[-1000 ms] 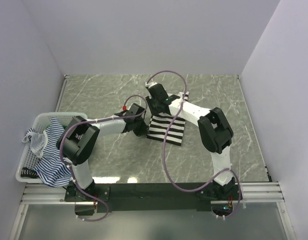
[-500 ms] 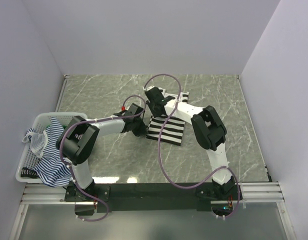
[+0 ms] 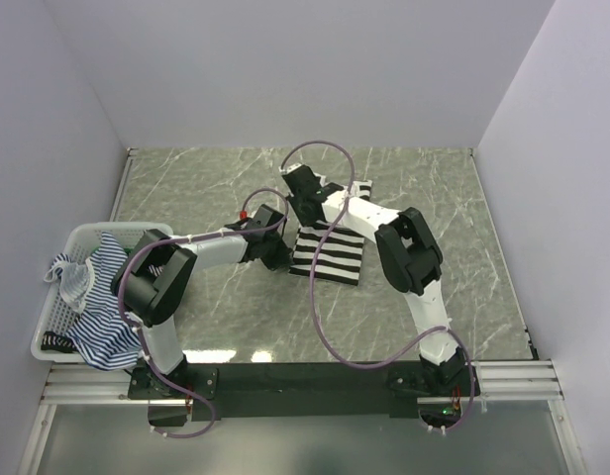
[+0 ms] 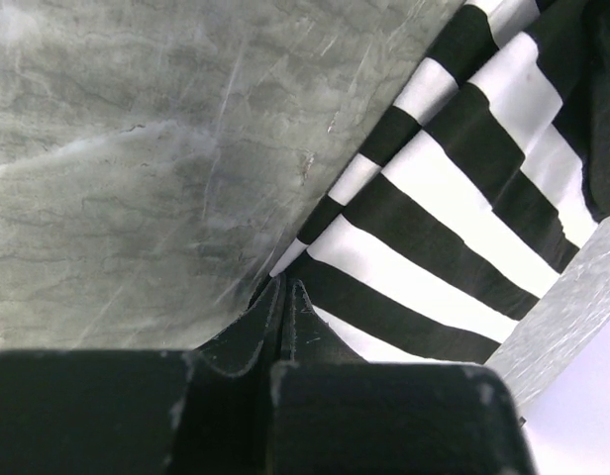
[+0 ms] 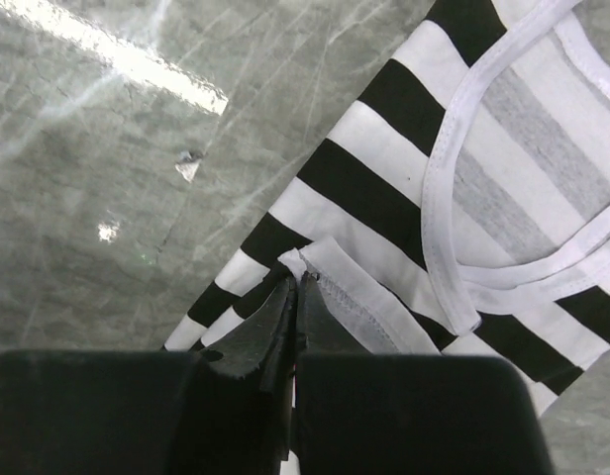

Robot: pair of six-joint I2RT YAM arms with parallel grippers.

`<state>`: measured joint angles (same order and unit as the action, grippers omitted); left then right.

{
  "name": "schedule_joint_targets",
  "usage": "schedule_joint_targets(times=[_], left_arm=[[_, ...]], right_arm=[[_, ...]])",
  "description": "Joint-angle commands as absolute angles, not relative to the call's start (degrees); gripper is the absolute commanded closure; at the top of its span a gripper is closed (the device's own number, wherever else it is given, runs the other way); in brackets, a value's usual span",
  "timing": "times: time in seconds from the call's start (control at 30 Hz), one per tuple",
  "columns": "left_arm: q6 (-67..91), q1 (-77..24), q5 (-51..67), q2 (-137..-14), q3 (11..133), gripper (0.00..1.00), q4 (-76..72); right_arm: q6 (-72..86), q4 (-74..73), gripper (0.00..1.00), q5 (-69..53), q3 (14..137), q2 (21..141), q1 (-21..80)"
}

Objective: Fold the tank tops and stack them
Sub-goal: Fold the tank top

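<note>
A black-and-white striped tank top (image 3: 333,255) lies partly folded on the marble table, also seen in the left wrist view (image 4: 454,228) and the right wrist view (image 5: 384,198). My left gripper (image 3: 285,264) is at its near left corner, jaws shut on the cloth's edge (image 4: 285,282). My right gripper (image 3: 306,225) is at the far left corner, shut on a white hemmed edge (image 5: 297,279). Blue-and-white striped tank tops (image 3: 105,297) lie heaped in the basket at the left.
A white mesh basket (image 3: 53,322) stands at the table's left edge, cloth hanging over its rim. Grey walls close the table on three sides. The arms' purple cables (image 3: 320,297) loop above the table near the striped top.
My right gripper has shifted a little to the left over the striped top's far edge and has shut on its white hem. The left arm has stayed where it was.
</note>
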<state>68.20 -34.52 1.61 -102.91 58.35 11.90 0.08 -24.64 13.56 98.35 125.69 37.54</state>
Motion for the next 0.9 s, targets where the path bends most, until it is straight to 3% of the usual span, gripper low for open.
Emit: schedule_joint_targets(times=[0.0, 0.3, 0.7, 0.87], left_arm=[[68.20, -34.19, 0.18, -102.74, 58.01, 0.99, 13.97], [67.94, -34.36, 0.18, -103.18, 57.74, 0.99, 14.15], [67.76, -34.63, 0.17, -103.45, 57.92, 0.99, 14.50], [67.85, -34.80, 0.09, -103.45, 57.74, 0.99, 14.41]], right_arm=[[-0.26, -25.84, 1.00, 11.87, 102.91, 126.74, 36.13], [2.19, -28.83, 0.99, 4.58, 105.82, 127.79, 32.26], [4.13, -31.12, 0.68, 1.50, 111.18, 130.34, 30.32], [5.45, -31.11, 0.64, 2.46, 112.06, 131.13, 29.88]])
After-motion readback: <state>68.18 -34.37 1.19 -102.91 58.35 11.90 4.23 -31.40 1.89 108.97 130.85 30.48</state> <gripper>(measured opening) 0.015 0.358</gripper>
